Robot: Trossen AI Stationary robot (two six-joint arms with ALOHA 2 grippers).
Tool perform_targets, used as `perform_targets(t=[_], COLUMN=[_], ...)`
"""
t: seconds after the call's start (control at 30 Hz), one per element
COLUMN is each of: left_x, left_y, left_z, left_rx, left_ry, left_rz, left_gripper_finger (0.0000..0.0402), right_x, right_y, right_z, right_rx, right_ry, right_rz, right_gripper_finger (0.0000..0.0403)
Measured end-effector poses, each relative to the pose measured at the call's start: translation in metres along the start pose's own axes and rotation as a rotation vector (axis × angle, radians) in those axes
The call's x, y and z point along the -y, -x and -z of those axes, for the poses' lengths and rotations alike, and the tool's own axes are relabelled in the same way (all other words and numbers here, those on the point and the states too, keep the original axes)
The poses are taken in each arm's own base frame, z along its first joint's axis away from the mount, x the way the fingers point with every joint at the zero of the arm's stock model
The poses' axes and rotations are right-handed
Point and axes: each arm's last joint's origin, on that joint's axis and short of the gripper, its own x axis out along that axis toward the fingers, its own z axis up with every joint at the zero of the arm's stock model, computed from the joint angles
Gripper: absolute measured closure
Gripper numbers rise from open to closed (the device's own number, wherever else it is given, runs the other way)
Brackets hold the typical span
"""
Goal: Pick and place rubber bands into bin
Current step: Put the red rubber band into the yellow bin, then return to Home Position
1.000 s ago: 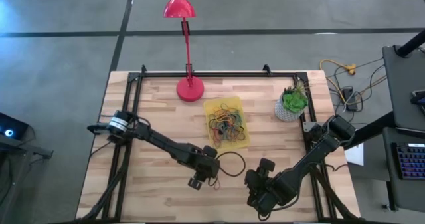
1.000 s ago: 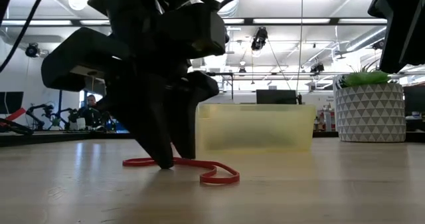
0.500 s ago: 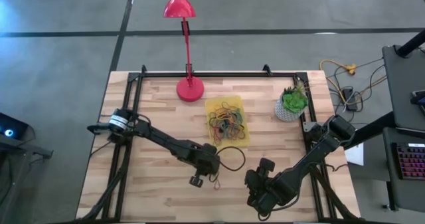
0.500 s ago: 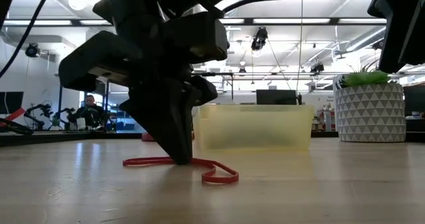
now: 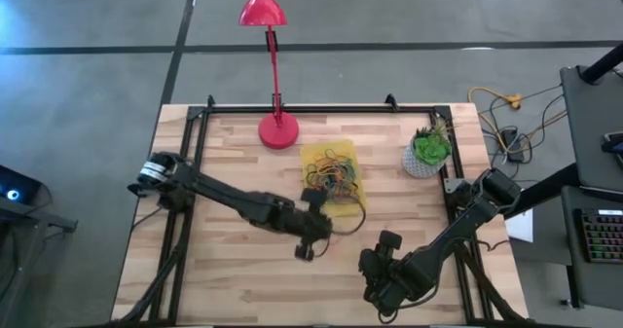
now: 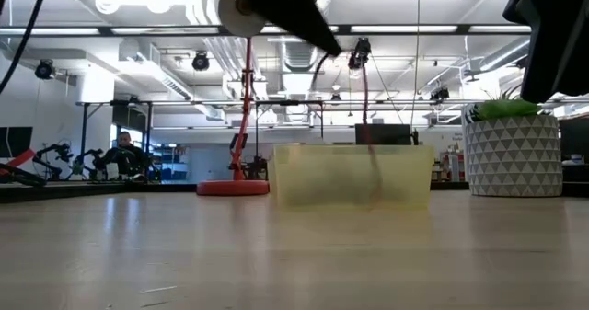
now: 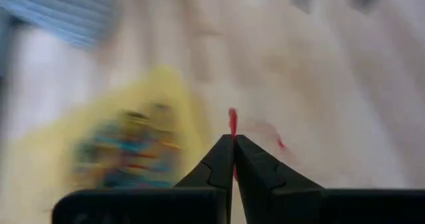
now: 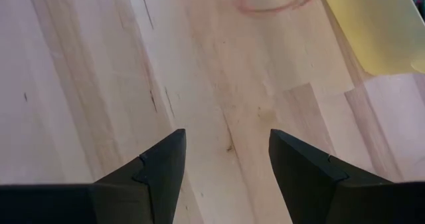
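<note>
- A second ago the left tool (image 5: 313,238) stood with its tips on the wood over a red rubber band (image 7: 232,121) lying flat in front of the bin (image 5: 336,207); now it has lifted, its fingers pressed together on that band, and has moved toward the bin's near edge.
- From table height the band now hangs as a thin red strand (image 6: 365,117) from the raised tool down in front of the yellow bin (image 6: 352,176); the spot where it lay is bare wood.
- The right tool (image 5: 382,287) has not moved: it waits low over the near right part of the surface, fingers (image 8: 161,165) apart, nothing between them.
- The other rubber bands (image 5: 332,181) lie in a mixed heap inside the bin, red, blue, green and yellow.
- The left wrist view is smeared, so the bin and its contents are only a yellow patch with coloured specks; how much of the band is pinched I cannot tell.
- In the low view only the closed fingers of the left tool show, reaching down from the top edge.
- The surface (image 5: 224,163) is pale wooden planks in a dark frame, with a red lamp (image 5: 277,130) at the far edge and a potted plant (image 5: 428,151) to the right.
- Beyond is a workshop hall with ceiling lights, and a person (image 6: 123,151) sits far off.
</note>
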Motion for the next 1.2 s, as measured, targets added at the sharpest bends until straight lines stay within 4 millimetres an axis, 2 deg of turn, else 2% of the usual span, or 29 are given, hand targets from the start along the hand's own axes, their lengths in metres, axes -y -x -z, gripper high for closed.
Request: perform_targets(t=[0.13, 0.33, 0.47, 0.57, 0.67, 0.8, 0.87, 0.93, 1.07, 1.13, 1.2], left_x=[-0.036, -0.100, -0.120, -0.121, -0.117, -0.108, -0.101, -0.090, -0.062, -0.050, -0.041], left_y=[0.006, 0.003, -0.009, -0.023, -0.028, -0.034, -0.030, -0.014, 0.040, 0.069, 0.096], left_z=[-0.012, -0.017, -0.003, 0.008, 0.012, 0.018, 0.016, 0.009, -0.017, -0.026, -0.026], left_rx=[0.009, 0.014, -0.037, -0.076, -0.090, -0.139, -0.145, -0.144, 0.002, 0.087, 0.144], left_ry=[-0.020, 0.106, 0.137, 0.218, 0.327, 0.332, 0.316, 0.289, 0.282, 0.294, 0.334], left_rz=[-0.165, -0.348, -0.367, -0.298, -0.246, -0.231, -0.218, -0.186, -0.117, -0.068, -0.025], left_gripper_finger=[0.0401, 0.0401, 0.0401, 0.0388, 0.0359, 0.0309, 0.0285, 0.0267, 0.0252, 0.0251, 0.0251], right_x=[0.000, 0.000, 0.000, 0.000, 0.000, 0.000, 0.000, 0.000, -0.001, 0.000, 0.010], right_y=[0.000, -0.001, -0.001, -0.001, -0.001, -0.001, -0.001, 0.000, 0.004, 0.011, 0.017], right_z=[0.000, 0.000, 0.001, 0.001, 0.001, 0.002, 0.002, 0.003, 0.002, -0.004, -0.018], right_rx=[-0.001, -0.001, -0.001, -0.002, -0.002, -0.003, -0.005, -0.014, 0.002, 0.033, 0.053], right_ry=[-0.002, -0.054, -0.067, -0.069, -0.083, -0.086, -0.086, -0.085, -0.067, -0.017, 0.016], right_rz=[0.002, 0.002, 0.002, 0.001, 0.002, 0.002, 0.001, -0.003, -0.008, -0.015, -0.018], right_gripper_finger=[0.0199, 0.0199, 0.0199, 0.0199, 0.0199, 0.0199, 0.0199, 0.0199, 0.0199, 0.0199, 0.0199])
